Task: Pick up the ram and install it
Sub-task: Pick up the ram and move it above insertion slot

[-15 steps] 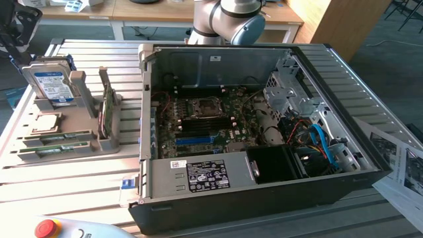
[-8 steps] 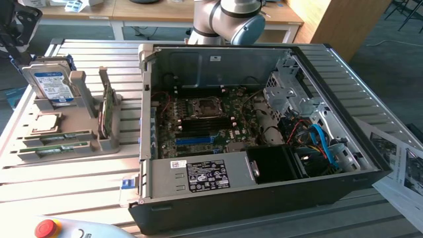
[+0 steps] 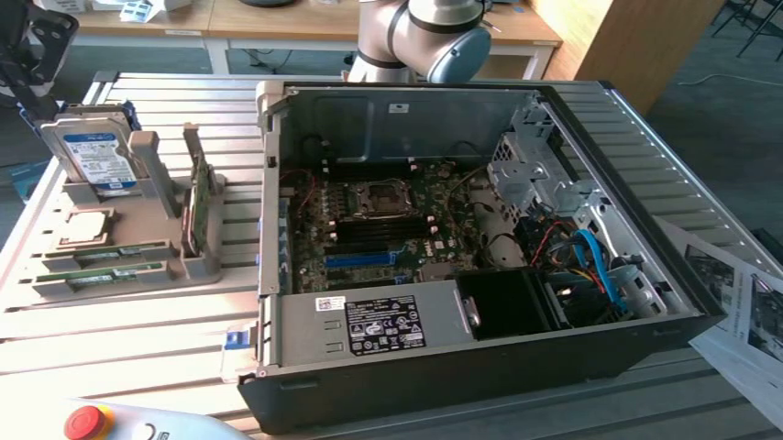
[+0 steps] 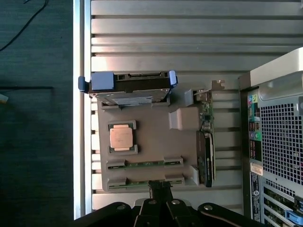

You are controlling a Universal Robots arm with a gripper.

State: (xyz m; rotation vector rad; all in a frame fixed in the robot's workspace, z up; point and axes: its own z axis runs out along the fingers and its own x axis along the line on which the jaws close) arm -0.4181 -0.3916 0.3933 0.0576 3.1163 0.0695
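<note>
Red button point(image 3: 86, 422): at the near edge of the desk point(image 3: 123, 330), on the exterior view's left.
Holder point(image 3: 183, 270): a grey tray on the desk, left of the computer case and apart from it.
Hard drive point(image 3: 92, 151): stands upright at the holder's far end.
Processor chip point(image 3: 83, 227): lies flat in the holder, between the hard drive and the ram.
Ram point(image 3: 101, 273): stands on its long edge in the slot at the holder's near edge. A second stick point(image 3: 120, 252) stands just beside it, parallel.
Green card point(image 3: 196, 206): stands on edge along the holder's right side.
Fingers point(image 4: 156, 189): clenched together and grasping nothing, seen in the wrist view over the holder's edge close to the ram.
Arm point(image 3: 428, 37): behind the case.
Computer case point(image 3: 490, 367): lies open, with the motherboard point(image 3: 367, 229) exposed inside.
Papers point(image 3: 746, 302): right of the case.
</note>
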